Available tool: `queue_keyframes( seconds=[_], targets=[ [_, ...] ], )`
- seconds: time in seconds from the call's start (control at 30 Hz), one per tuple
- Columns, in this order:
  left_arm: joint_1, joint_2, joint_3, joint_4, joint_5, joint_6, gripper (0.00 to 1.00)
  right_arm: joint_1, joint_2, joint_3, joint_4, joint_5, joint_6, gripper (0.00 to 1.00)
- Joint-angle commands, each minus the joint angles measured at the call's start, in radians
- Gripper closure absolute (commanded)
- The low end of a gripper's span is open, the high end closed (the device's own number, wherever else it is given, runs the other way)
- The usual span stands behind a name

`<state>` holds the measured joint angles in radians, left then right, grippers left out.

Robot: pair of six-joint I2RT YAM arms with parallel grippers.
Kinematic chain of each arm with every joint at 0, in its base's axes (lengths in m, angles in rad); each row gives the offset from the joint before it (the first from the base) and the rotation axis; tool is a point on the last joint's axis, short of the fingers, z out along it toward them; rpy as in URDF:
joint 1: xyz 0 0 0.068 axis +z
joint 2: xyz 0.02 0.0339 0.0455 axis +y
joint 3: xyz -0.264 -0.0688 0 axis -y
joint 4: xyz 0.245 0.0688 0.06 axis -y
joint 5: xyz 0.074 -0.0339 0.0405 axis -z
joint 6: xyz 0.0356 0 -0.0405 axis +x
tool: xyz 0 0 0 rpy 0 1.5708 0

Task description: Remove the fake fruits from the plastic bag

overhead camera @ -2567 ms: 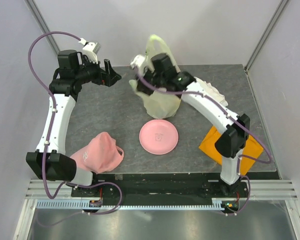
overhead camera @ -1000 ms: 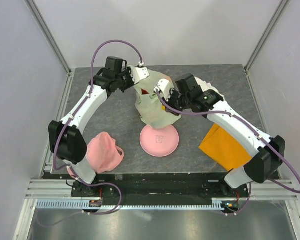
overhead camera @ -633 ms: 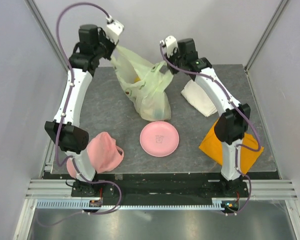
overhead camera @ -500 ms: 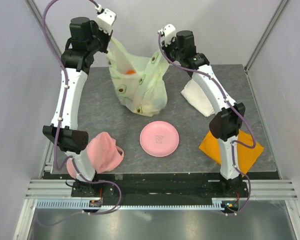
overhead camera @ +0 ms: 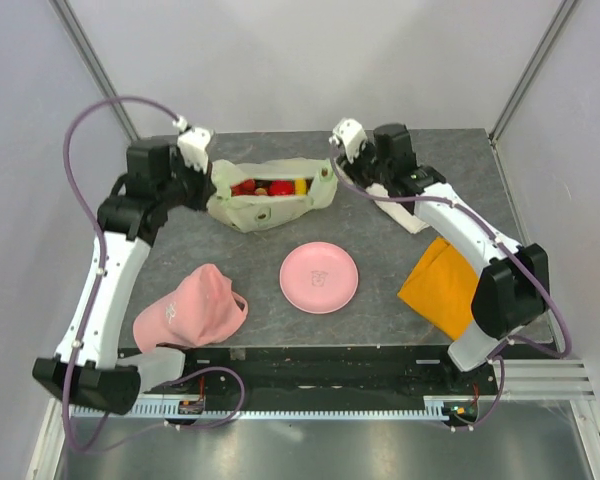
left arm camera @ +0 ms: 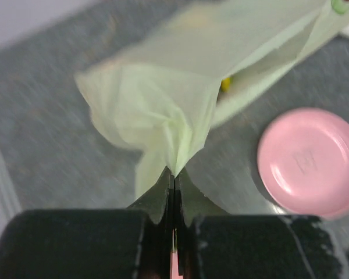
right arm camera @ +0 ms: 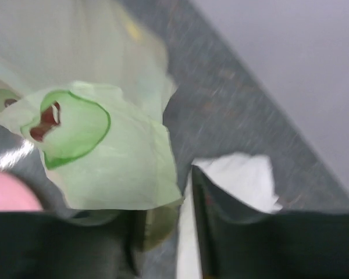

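Thin pale yellow-green plastic bag [left arm camera: 163, 99] pinched tight by left gripper [left arm camera: 173, 175]; right gripper [right arm camera: 184, 192] parted, one finger hidden under bag; glossy fake fruits [overhead camera: 270, 187] half-buried

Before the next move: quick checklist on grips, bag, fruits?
1. Left jaws shut on the plastic bag end: ok.
2. Right jaws holding the bag: not ok, they stand apart, film draped over one.
3. Bag mouth facing up, fake fruits showing: ok.
4. Fruits out of the bag: not ok, all the visible ones lie inside.
5. Pink plate apart from the bag, bare: ok.
6. How many fruits inside: cannot tell.
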<state>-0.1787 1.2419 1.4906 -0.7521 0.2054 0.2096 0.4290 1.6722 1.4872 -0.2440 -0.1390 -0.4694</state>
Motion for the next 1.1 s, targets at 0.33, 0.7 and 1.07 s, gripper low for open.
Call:
queue_keyframes(
  seconds=[0.33,0.7,1.07],
  targets=[
    [0.03,-0.09,-0.259,-0.001,0.387,-0.291,0.98,0.075,-0.223,0.289,-0.453,-0.347,0.049,0.14],
    [0.064,-0.036,-0.101,0.011,0.393,-0.394,0.99,0.215,0.016,0.208,-0.341,-0.369,0.012,0.49],
    [0.163,-0.064,-0.101,0.028,0.537,-0.496,0.98,0.218,0.348,0.329,-0.124,-0.066,0.254,0.54]
  ],
)
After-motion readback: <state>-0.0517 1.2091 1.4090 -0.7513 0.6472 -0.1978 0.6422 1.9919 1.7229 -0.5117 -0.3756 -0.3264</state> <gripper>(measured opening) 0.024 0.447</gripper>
